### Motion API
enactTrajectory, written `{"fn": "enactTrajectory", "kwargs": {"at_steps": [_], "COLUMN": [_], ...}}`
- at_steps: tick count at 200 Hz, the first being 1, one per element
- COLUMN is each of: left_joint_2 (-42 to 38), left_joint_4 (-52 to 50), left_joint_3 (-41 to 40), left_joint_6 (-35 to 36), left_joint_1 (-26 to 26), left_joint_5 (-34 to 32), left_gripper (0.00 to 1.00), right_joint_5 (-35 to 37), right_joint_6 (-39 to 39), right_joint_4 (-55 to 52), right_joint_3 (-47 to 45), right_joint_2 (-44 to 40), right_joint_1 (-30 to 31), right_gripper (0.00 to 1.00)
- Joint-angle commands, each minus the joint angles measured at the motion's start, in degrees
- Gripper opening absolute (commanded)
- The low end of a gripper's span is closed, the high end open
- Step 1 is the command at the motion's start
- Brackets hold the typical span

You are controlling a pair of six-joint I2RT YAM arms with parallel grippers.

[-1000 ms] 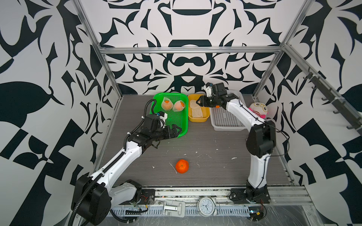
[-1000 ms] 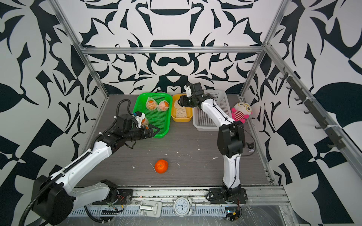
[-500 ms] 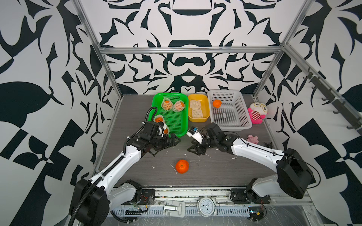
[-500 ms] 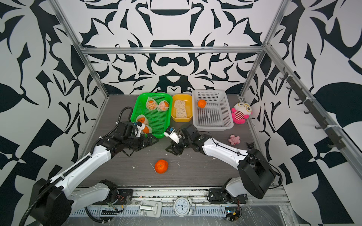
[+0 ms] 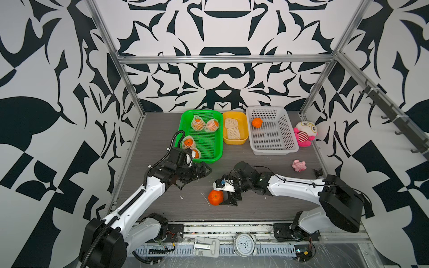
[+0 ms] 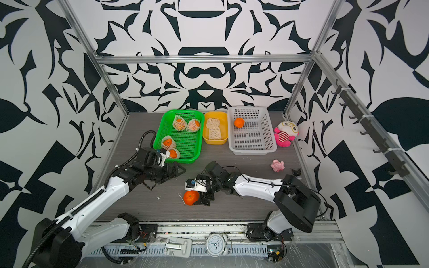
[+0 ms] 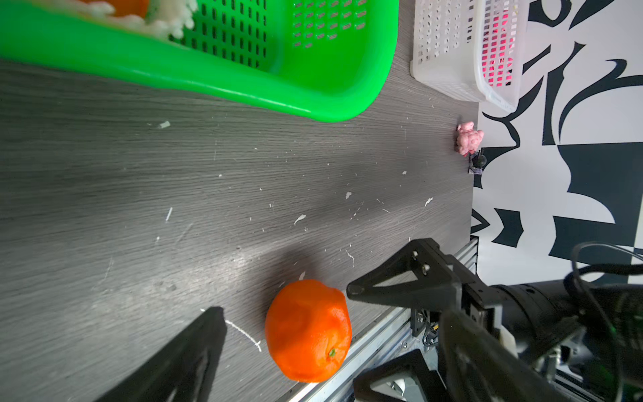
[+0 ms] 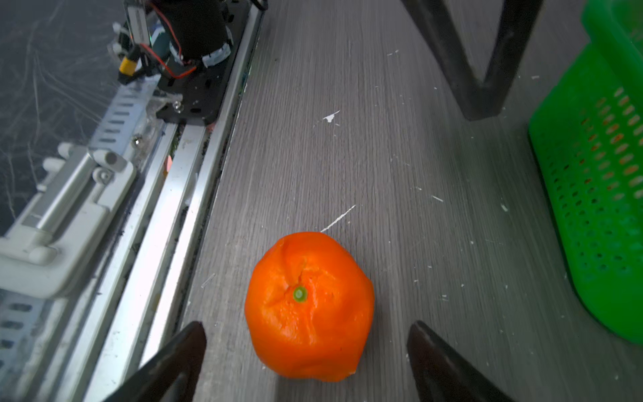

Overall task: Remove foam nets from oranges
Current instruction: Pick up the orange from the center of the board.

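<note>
In both top views we see one bare orange (image 5: pixel 216 197) lying on the bench (image 5: pixel 255 210) near its front edge. The right fingers (image 5: pixel 229 201) are spread on either side of it and not closed on the peel. The left fingers (image 5: pixel 204 170) are spread too and hold nothing, just off the front corner of the green basket (image 5: pixel 214 159), which holds four netted oranges (image 5: pixel 198 123). Two foam nets (image 5: pixel 232 132), as far as we can tell, lie flat in the yellow tub (image 5: pixel 235 141), and one stripped orange (image 5: pixel 257 122) sits in the white basket (image 5: pixel 274 150)

In the left wrist view the bare orange (image 7: pixel 308 330) rests alone on the bench, with one right finger just beside it

In the right wrist view the fruit sits stem up between the two finger tips, with a gap on each side. We judge the step in hand to be picking this fruit up for the white basket. To do it well we would reach a little further so the fingers meet its widest part. We would then close gently, since the peel looks loose and wrinkled and a round fruit can roll or slip out, and lift clear before carrying
</note>
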Motion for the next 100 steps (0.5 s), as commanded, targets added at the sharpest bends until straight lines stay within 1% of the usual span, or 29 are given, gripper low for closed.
{"fn": "enactTrajectory", "kwargs": {"at_steps": [1,51,62,85,100], "left_joint_2": [-0.6,-1.9,-2.2,-2.5,-2.5], "left_joint_4": [-1.4,-1.9,-2.1,-2.3,-2.3], "left_joint_3": [-0.3,-0.4,-0.4,-0.6,-0.7], "left_joint_6": [-0.1,-0.3,-0.3,-0.2,-0.3], "left_joint_1": [0.4,0.9,1.0,1.2,1.2], "left_joint_5": [-0.4,-1.0,-1.2,-1.4,-1.3], "left_gripper": [0.99,1.0,0.99,0.99,0.99], "right_joint_5": [-1.8,-1.7,-2.1,-2.7,-3.0], "right_joint_6": [-1.1,-0.8,-0.7,-0.1,0.6], "right_joint_4": [4.0,7.6,8.4,8.8,9.4], "right_joint_3": [0.5,2.4,2.8,3.8,3.9], "right_joint_2": [1.3,8.2,9.4,11.1,11.5], "right_joint_1": [1.3,1.4,1.4,1.5,1.5], "right_gripper": [0.99,0.99,0.96,0.86,0.84]}}
